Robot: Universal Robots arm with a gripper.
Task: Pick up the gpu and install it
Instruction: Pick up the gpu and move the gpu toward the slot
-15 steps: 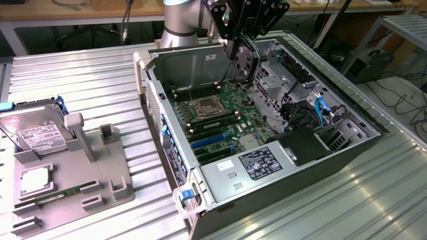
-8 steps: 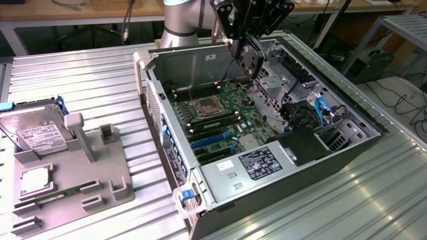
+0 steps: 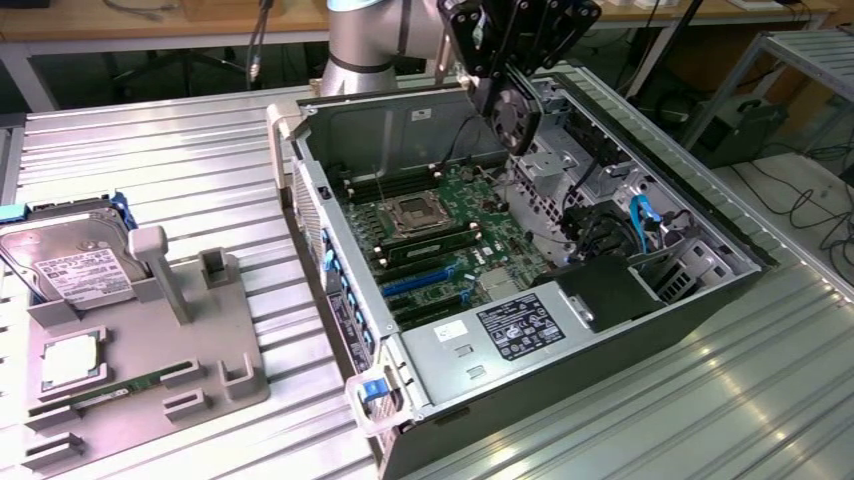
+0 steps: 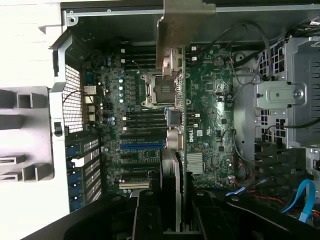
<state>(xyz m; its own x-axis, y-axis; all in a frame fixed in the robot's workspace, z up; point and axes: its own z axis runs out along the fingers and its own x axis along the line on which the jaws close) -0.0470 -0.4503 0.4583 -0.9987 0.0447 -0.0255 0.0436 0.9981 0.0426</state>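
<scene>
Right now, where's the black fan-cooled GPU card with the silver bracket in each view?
Exterior view: the black GPU card hangs upright over the open computer case.
Wrist view: edge-on, across the green motherboard beside the square silver CPU socket.
Shared landmark: that socket.

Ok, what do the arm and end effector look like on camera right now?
The arm is a silver-grey round tube with a bluish band at its upper joint. The end effector is black, built of open linkage bars that narrow into two slim fingers. No markings can be read on either.
</scene>
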